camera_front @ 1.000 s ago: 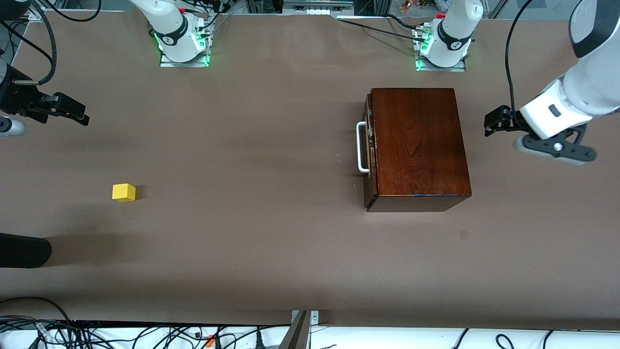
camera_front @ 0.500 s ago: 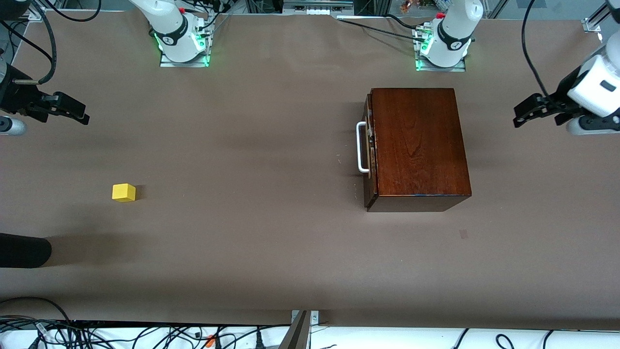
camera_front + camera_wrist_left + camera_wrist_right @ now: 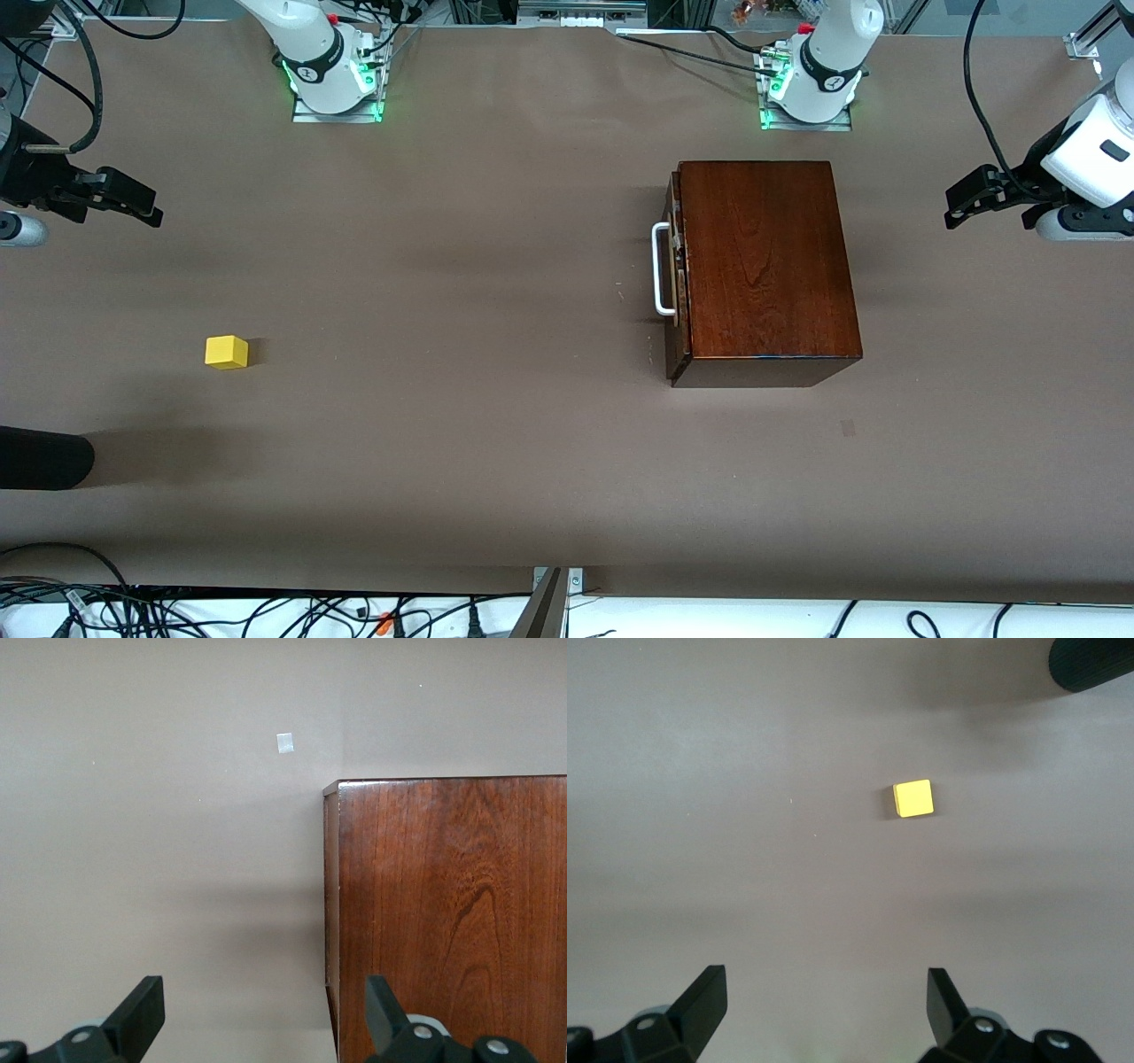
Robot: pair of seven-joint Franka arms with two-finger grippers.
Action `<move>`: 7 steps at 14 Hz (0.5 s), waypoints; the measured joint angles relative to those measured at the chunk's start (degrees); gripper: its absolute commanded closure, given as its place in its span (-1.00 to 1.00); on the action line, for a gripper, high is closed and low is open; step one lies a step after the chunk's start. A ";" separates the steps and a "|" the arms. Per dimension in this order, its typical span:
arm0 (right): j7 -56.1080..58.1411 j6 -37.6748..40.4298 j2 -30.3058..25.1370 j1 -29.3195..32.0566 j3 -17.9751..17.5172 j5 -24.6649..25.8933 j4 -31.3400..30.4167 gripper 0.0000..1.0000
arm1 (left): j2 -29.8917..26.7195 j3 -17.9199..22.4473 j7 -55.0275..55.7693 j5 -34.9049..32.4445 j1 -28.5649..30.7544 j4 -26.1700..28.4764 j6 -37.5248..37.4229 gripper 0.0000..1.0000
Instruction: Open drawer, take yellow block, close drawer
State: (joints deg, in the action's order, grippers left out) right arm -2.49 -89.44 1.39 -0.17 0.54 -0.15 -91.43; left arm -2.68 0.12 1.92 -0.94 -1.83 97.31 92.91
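The dark wooden box (image 3: 762,266) stands on the table toward the left arm's end. Its drawer (image 3: 677,292) is pushed in, and the white handle (image 3: 660,270) faces the right arm's end. The yellow block (image 3: 227,352) sits on the bare table toward the right arm's end, outside the drawer; it also shows in the right wrist view (image 3: 912,799). My left gripper (image 3: 961,206) is open and empty over the table beside the box, and the left wrist view shows it (image 3: 261,1014) by the box (image 3: 452,912). My right gripper (image 3: 142,208) is open and empty over the table, apart from the block, as the right wrist view shows (image 3: 827,1005).
A black rounded object (image 3: 44,459) pokes in at the right arm's end, nearer to the front camera than the block; it also shows in the right wrist view (image 3: 1094,660). A small pale mark (image 3: 849,428) lies on the table near the box. Cables hang along the front edge.
My left gripper has moved away from the box toward the left arm's end of the table and has settled there. The right gripper, block and box have not moved.
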 measured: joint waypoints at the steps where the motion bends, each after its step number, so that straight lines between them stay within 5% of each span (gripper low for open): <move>1: 0.00 0.16 0.00 -0.02 0.00 0.00 0.00 -1.00 | 0.01 -0.09 -0.02 -0.02 -0.12 -0.03 -0.08 -1.00; 7: 0.00 0.20 0.00 -0.02 0.00 0.00 0.00 -1.00 | 0.11 -0.13 -0.15 -0.05 -0.34 -0.06 -0.31 -1.00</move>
State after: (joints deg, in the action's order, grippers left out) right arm -2.49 -89.23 1.38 -0.19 0.54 -0.14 -91.43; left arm -2.58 -0.01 1.77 -0.98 -2.17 97.25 92.60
